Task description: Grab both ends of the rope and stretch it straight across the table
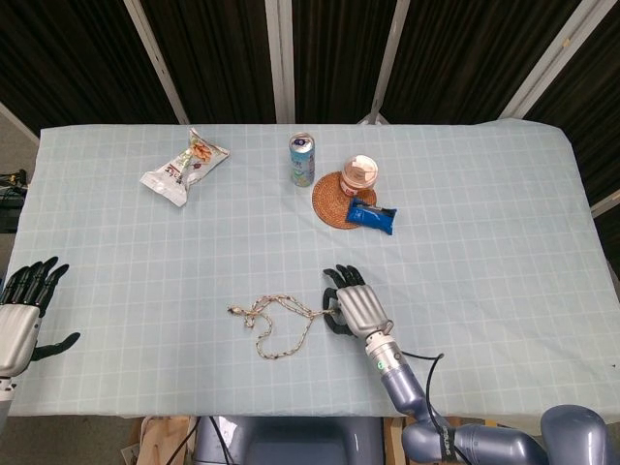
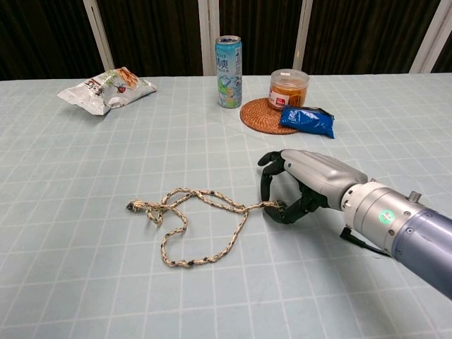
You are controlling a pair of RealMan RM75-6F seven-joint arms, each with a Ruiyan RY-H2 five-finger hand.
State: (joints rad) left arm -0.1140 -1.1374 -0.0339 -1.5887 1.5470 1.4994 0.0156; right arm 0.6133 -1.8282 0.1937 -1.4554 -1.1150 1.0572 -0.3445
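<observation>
A beige braided rope (image 2: 201,222) lies in loose loops on the pale checked tablecloth, at centre front; it also shows in the head view as the rope (image 1: 274,325). Its frayed left end (image 2: 135,206) rests free. My right hand (image 2: 305,181) arches over the rope's right end (image 2: 267,205), the fingers (image 2: 265,185) bent down toward the cloth and the thumb touching the rope tip, without a clear hold. My left hand (image 1: 23,312) hovers at the table's front left corner, far from the rope, fingers spread and empty.
At the back stand a snack bag (image 1: 184,163), a drink can (image 1: 302,159), a lidded jar (image 1: 357,175) on a woven coaster (image 1: 330,206), and a blue packet (image 1: 372,216). The table's front edge runs just below both hands.
</observation>
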